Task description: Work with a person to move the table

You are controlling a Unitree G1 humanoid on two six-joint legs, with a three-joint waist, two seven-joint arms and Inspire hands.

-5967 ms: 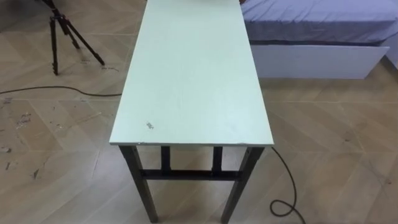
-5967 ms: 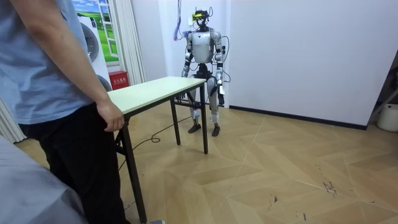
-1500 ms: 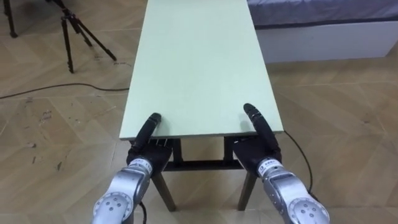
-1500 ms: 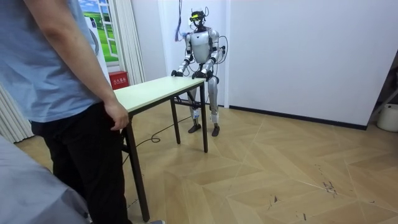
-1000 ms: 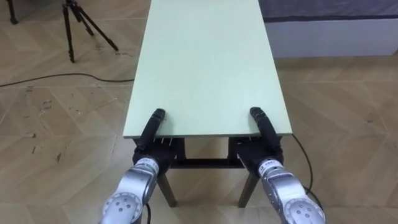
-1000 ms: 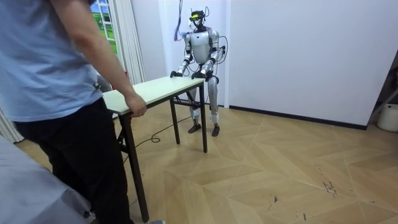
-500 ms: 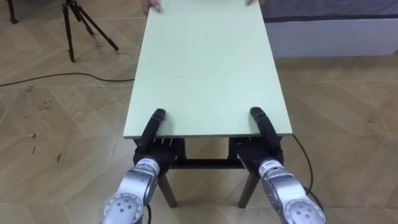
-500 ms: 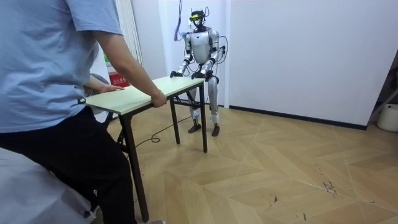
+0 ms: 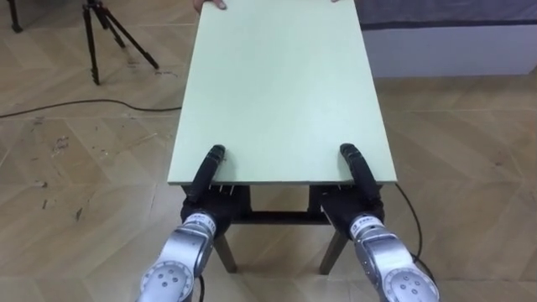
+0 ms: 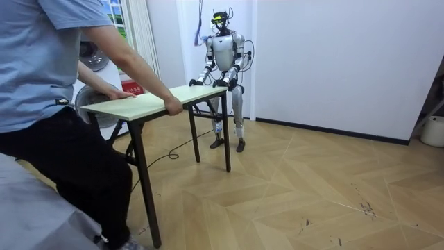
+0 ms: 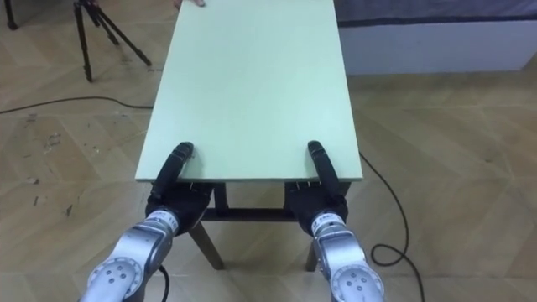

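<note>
- The pale green table [image 9: 281,92] stands on the wood floor, its long axis running straight away from the robot toward the person [image 10: 48,104].
- The left hand [image 9: 208,172] grips the near short edge by the left corner, with the thumb flat on top and the fingers tucked beneath.
- The right hand [image 9: 357,174] clamps the same edge by the right corner in the same way.
- The person leans forward and holds the two long sides with both hands.
- A tripod [image 9: 101,38] stands left of the table, and a bed [image 9: 453,38] lies to its right.
</note>
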